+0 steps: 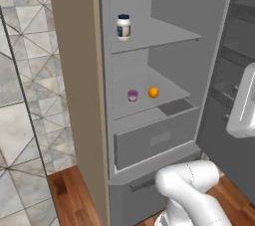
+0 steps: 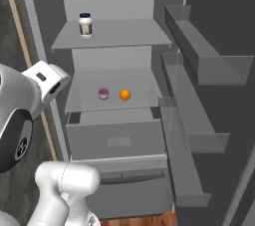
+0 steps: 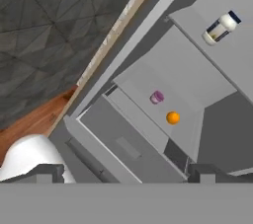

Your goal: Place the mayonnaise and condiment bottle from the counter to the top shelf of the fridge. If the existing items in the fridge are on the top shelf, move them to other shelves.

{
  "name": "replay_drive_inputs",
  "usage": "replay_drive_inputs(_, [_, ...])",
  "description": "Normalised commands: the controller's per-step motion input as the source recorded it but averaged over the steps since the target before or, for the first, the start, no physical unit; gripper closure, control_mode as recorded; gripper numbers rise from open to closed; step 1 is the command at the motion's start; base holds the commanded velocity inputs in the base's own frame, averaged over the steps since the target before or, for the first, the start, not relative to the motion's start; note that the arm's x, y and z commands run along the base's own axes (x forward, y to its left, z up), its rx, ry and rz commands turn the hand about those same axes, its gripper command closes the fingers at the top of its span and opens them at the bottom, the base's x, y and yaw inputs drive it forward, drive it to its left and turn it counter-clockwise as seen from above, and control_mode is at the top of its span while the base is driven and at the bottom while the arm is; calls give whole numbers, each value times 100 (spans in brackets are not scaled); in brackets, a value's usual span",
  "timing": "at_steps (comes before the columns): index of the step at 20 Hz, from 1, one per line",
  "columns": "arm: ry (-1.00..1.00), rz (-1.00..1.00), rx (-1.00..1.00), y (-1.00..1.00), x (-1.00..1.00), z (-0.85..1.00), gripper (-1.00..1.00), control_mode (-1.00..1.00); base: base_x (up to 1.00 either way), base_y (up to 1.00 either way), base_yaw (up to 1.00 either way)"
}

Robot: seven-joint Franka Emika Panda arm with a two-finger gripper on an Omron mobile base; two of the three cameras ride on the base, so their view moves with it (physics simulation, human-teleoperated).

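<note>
The fridge stands open. The mayonnaise, a white jar with a dark blue lid, stands upright at the left of the top shelf. One shelf lower sit the pink-purple cup and, just to its right, the orange fruit. My gripper is open and holds nothing, pulled back well outside the cavity and looking in. The condiment bottle is out of view.
Under the lower shelf is a boxy grey drawer. The open door with its bins stands to the right. A tiled wall and a beige side panel flank the left; red-brown wood lies low.
</note>
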Motion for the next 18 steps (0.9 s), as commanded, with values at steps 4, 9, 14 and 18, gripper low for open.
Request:
replay_drive_inputs(4, [0, 0, 0, 0, 0, 0, -100, 100, -100, -56, -17])
replay_drive_inputs(9, [0, 0, 0, 0, 0, 0, -100, 100, -76, -43, -62])
replay_drive_inputs(14, [0, 0, 0, 0, 0, 0, -100, 100, -11, -15, -86])
replay_drive_inputs(18, [0, 0, 0, 0, 0, 0, -100, 100, 0, -8, -93])
